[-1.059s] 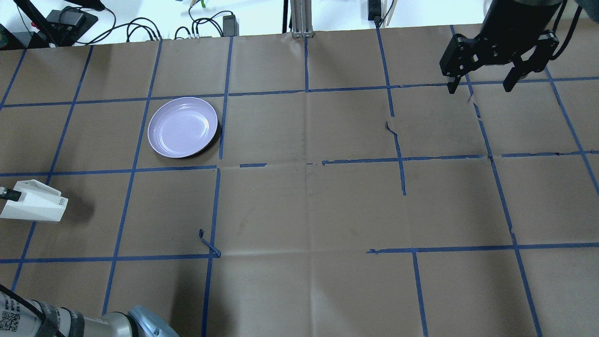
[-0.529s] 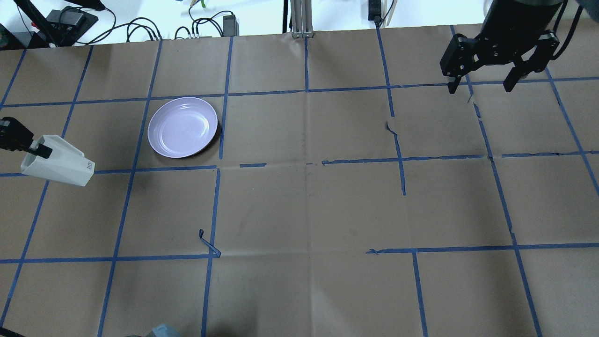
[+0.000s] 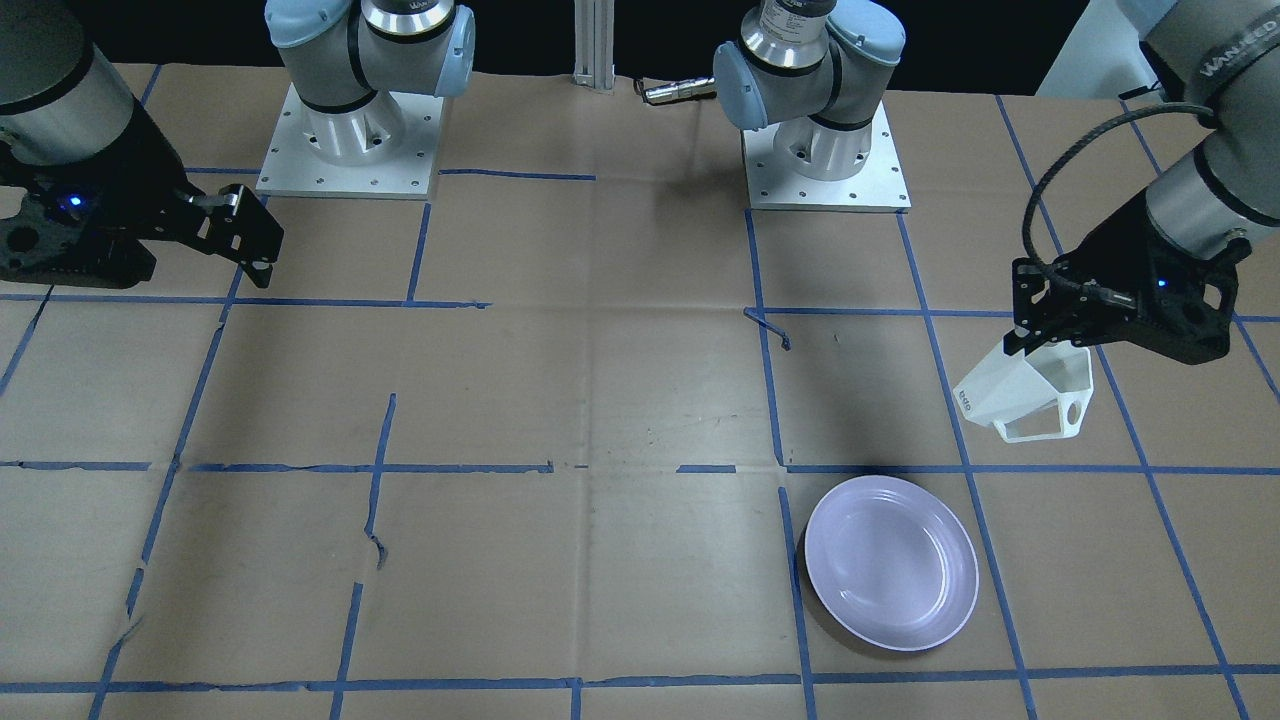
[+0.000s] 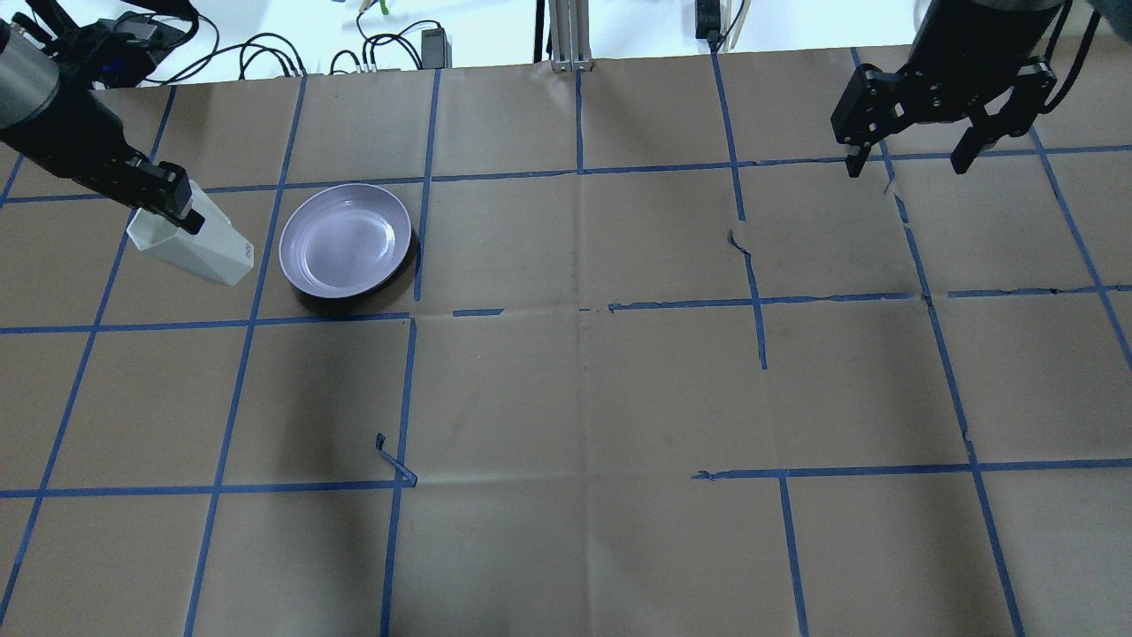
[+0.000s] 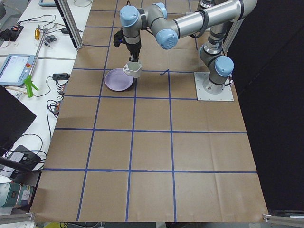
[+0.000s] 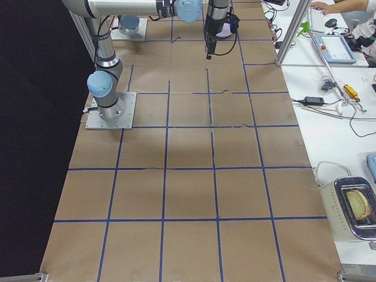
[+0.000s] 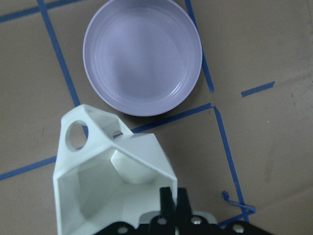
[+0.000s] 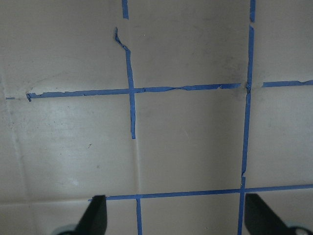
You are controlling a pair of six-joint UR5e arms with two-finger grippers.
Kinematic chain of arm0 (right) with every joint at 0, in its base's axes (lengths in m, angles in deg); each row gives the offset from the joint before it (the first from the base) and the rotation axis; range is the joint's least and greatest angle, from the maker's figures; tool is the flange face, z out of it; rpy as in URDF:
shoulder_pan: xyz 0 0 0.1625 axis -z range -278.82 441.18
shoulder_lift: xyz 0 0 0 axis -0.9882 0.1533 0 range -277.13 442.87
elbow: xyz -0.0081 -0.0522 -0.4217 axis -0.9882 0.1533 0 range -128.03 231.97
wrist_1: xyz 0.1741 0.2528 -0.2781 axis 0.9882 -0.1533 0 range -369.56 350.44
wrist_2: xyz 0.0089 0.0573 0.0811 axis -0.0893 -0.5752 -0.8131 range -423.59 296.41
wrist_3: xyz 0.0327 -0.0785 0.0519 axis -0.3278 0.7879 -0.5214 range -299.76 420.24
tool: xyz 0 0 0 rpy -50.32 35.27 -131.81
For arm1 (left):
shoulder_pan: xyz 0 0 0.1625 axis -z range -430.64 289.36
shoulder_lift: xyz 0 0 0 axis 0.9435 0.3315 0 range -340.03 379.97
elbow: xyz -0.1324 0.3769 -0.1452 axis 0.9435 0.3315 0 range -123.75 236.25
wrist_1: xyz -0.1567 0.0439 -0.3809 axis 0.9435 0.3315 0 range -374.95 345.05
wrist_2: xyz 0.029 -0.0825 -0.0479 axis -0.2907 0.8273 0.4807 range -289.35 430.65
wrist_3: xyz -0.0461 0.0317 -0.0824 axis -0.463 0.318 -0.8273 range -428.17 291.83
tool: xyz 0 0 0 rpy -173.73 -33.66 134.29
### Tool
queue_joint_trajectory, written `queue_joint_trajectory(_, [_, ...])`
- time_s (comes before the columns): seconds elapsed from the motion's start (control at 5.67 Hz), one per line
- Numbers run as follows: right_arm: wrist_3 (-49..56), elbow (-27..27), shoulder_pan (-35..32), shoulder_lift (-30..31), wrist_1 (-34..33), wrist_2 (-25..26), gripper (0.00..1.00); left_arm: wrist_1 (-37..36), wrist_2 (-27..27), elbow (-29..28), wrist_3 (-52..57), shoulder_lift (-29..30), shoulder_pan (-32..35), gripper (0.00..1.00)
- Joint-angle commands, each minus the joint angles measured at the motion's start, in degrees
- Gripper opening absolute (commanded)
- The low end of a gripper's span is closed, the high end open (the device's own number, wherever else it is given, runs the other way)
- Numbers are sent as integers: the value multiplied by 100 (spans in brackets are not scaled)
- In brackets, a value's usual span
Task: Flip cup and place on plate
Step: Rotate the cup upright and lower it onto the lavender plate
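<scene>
The left gripper [image 4: 177, 208] is closed on one wall of the small white faceted mug with the angular open handle [image 4: 199, 243], one finger inside the rim and one outside. It holds the cup tilted in the air, just beside the round, shallow, glossy lavender plate [image 4: 345, 241] but not yet over it. The wrist view shows the cup's mouth facing the gripper and its base aimed down towards the plate.

The likely trouble is the grip: a narrow pinch on a single facet could let the cup pivot or slide out while the wrist turns it upright. If it descends before it is centred, the base could clip the plate's raised rim and push the plate across the brown paper-covered table [image 4: 575, 398]. If it is released while leaning, it could tip onto its handle.

The right gripper [image 4: 908, 165] hangs open and empty, well apart from both.

Count: one cup, one plate, two grippers
</scene>
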Motion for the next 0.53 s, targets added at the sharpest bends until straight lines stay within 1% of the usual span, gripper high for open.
queue_joint_trajectory(0.0, [0,0,0,0,0,0,100,-1246,-195,106,-197,649,717,0])
queue_joint_trajectory(0.18, [0,0,0,0,0,0,100,-1653,-579,185,-206,931,929,0])
queue_joint_trajectory(0.35, [0,0,0,0,0,0,100,-1753,-618,203,-206,1108,1071,0])
